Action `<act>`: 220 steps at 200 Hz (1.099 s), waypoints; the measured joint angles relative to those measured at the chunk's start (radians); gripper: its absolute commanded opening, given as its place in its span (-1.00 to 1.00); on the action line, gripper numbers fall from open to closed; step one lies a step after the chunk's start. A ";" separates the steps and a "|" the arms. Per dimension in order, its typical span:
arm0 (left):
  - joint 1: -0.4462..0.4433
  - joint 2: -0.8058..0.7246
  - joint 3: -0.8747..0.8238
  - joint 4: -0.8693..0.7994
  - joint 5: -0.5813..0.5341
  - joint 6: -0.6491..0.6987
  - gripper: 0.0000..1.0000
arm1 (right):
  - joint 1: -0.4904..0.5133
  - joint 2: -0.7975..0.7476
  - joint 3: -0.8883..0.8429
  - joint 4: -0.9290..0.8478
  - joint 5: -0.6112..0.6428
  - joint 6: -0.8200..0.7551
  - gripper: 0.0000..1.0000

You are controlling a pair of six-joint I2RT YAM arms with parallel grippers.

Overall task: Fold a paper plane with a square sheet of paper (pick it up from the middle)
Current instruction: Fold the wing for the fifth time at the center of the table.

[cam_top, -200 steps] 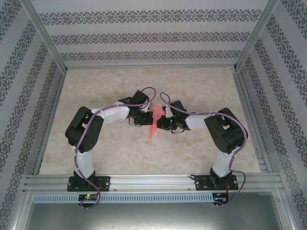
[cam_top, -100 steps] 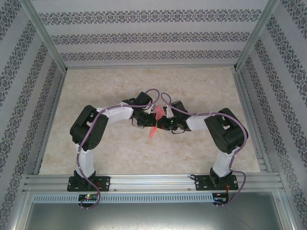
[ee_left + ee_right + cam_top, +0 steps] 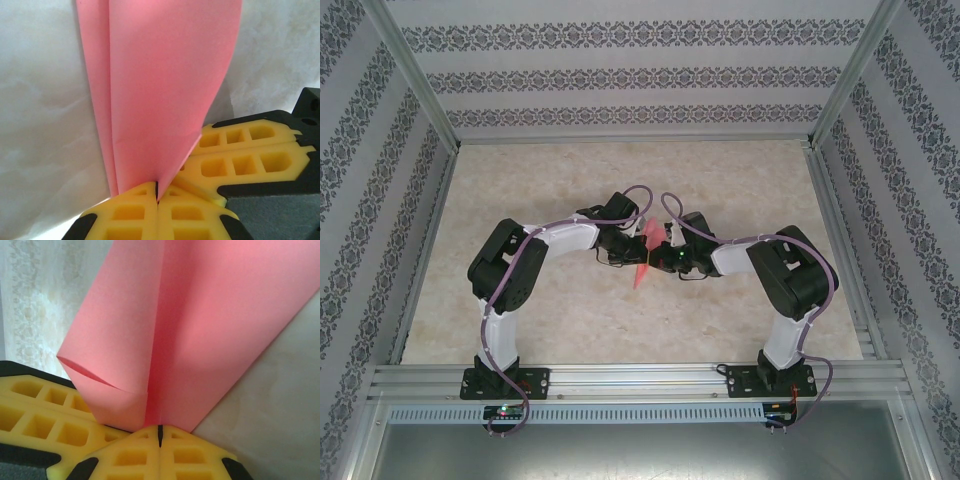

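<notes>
The pink-red sheet of paper [image 3: 642, 258] is folded into long layered flaps that taper to a point toward the near side, like a slim paper plane. It hangs above the middle of the table between my two grippers. My left gripper [image 3: 631, 250] is shut on it from the left. In the left wrist view the paper [image 3: 160, 90] runs down into the closed yellow pads [image 3: 158, 194]. My right gripper [image 3: 657, 258] is shut on it from the right. In the right wrist view the creased paper [image 3: 200, 340] enters the closed pads [image 3: 160, 431]. The two grippers nearly touch.
The beige marbled table [image 3: 550, 320] lies below the paper. Patterned walls [image 3: 640, 75] and an aluminium frame [image 3: 425, 95] stand round it. The other gripper's yellow fingers [image 3: 245, 160] sit close beside mine in each wrist view.
The left arm has swung rightward, bringing its gripper closer to the right one. The paper between them looks narrower and more upright. Both grippers stay shut on it.
</notes>
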 measured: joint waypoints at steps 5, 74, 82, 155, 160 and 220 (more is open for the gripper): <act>0.000 0.000 -0.003 0.007 -0.002 0.000 -0.89 | -0.002 0.000 -0.002 0.004 -0.004 0.004 -1.00; 0.002 0.024 -0.013 0.047 -0.004 -0.007 -0.87 | -0.029 -0.035 -0.048 0.020 -0.017 0.043 -1.00; 0.002 0.025 -0.013 0.048 -0.004 -0.007 -0.87 | -0.033 -0.039 -0.049 0.017 -0.017 0.045 -1.00; 0.002 0.028 -0.016 0.060 0.004 -0.006 -0.61 | -0.066 -0.069 -0.048 0.014 -0.018 0.053 -0.91; 0.002 0.028 -0.017 0.063 0.007 -0.005 -0.60 | -0.068 -0.069 -0.047 0.014 -0.021 0.054 -0.89; 0.002 0.027 -0.029 0.106 0.039 0.016 -0.40 | -0.093 -0.053 -0.016 0.048 -0.046 0.082 -0.79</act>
